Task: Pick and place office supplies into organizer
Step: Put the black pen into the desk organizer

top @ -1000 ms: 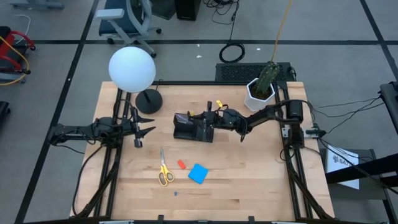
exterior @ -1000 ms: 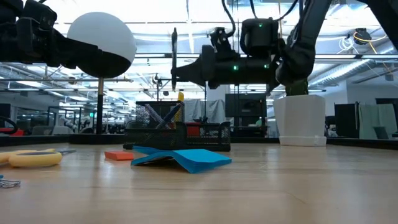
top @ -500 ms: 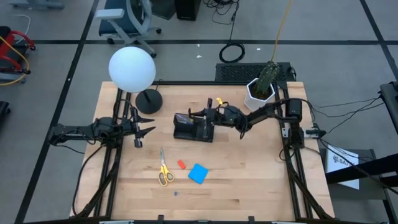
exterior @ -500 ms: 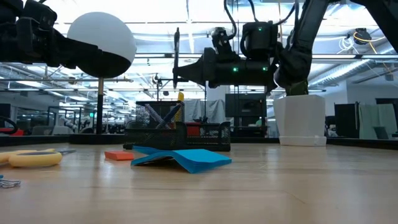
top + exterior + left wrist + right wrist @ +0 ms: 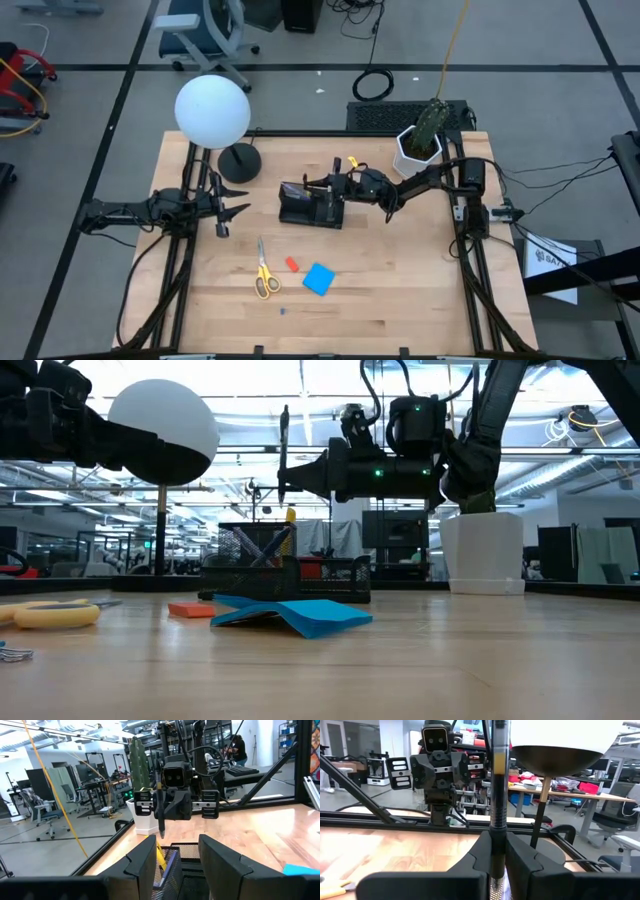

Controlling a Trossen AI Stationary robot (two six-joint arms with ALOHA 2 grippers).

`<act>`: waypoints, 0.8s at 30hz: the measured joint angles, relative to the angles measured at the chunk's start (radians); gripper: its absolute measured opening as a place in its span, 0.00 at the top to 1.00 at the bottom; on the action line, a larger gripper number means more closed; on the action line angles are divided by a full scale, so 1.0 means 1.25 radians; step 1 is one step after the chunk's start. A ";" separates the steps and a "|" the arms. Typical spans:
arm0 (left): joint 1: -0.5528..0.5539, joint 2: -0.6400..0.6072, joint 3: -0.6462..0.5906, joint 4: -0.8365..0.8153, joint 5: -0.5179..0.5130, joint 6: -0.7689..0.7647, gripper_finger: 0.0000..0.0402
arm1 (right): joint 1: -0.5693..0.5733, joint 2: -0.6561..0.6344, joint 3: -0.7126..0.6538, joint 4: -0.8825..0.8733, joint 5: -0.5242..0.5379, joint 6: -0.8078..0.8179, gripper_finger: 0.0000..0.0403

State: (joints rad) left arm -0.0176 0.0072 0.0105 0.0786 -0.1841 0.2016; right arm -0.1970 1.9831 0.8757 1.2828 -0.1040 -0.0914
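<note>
My right gripper (image 5: 323,185) hovers over the black mesh organizer (image 5: 305,210), shut on a black pen (image 5: 283,455) that stands upright above the taller cup section (image 5: 250,555). A yellow pen (image 5: 288,518) and a purple-grey one lean inside that cup. Yellow-handled scissors (image 5: 264,272), a red eraser piece (image 5: 292,264) and a blue square pad (image 5: 319,279) lie flat on the table nearer the near edge. My left gripper (image 5: 240,201) waits open to the organizer's left, pointing at it. My right gripper pinches the black pen by the lower part of its barrel (image 5: 497,827) between its two fingers (image 5: 520,855). The fingers reach in level from the table's right and lie across the pen. The pen is lifted clear and upright, most of it rising above the fingers.
A lamp with a white globe (image 5: 212,110) and a round black base (image 5: 240,162) stands at the far left. A white pot with a cactus (image 5: 417,150) sits at the far right. A small blue scrap (image 5: 283,310) lies near the near edge.
My right gripper has moved a little toward the table's far edge, carrying the pen upright, then kept still.
</note>
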 joint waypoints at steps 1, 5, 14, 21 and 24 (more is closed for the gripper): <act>0.000 0.000 0.000 0.000 0.000 0.000 0.62 | 0.000 0.000 0.000 0.000 0.000 0.000 0.94; 0.000 0.000 0.000 0.000 0.000 0.000 0.62 | 0.000 0.000 0.000 0.000 0.001 0.000 0.94; 0.000 0.000 0.000 0.000 0.000 0.000 0.62 | 0.000 0.000 0.000 -0.004 0.002 0.024 0.85; 0.000 0.000 0.000 0.000 0.000 0.000 0.62 | 0.000 0.000 0.000 -0.026 0.005 0.035 0.73; 0.000 0.000 0.000 0.000 0.000 0.000 0.62 | 0.000 0.000 0.000 -0.031 0.024 0.051 0.70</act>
State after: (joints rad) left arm -0.0177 0.0071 0.0105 0.0784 -0.1841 0.2016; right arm -0.1970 1.9835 0.8757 1.2446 -0.0737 -0.0277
